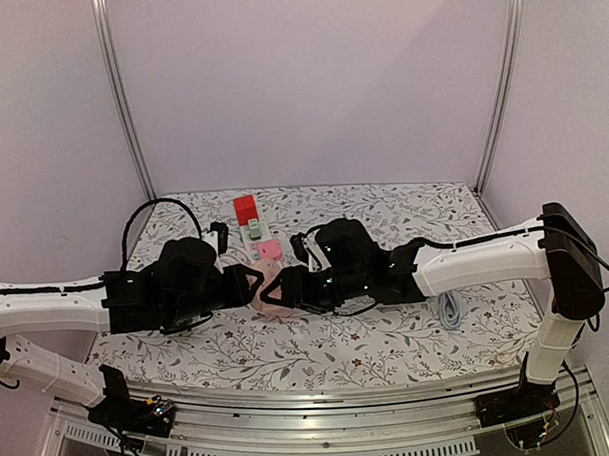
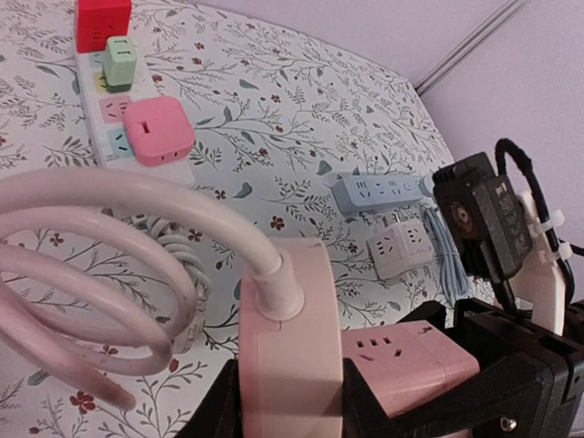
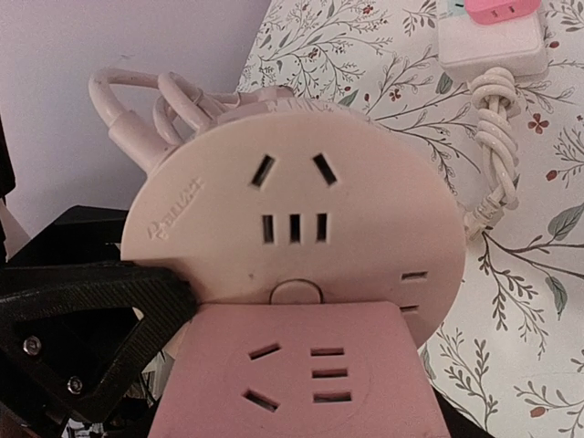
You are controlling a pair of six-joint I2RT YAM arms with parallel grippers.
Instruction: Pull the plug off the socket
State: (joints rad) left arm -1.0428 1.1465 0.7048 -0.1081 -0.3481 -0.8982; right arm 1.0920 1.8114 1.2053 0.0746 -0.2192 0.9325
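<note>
Left gripper (image 1: pixel 252 287): fingers pressed onto rim of round pale-pink plastic socket (image 2: pixel 290 351), held edge-up above floral-print table (image 1: pixel 388 335), mid-table.
Right gripper (image 1: pixel 295 288): pinching square pink plastic plug (image 3: pixel 292 374).
Plug face touches socket face, no gap visible.
Pale-pink coiled cord (image 2: pixel 100 274) loops off socket top.
White power strip (image 1: pixel 253 233) lies behind grippers, apart.

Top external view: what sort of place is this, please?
Probably a robot test cell, not a home: left arm and right arm bolted to a rail, bare walls with metal frame posts, a flowered cloth set with power strips. The arms hold a round socket and its pink plug.
</note>
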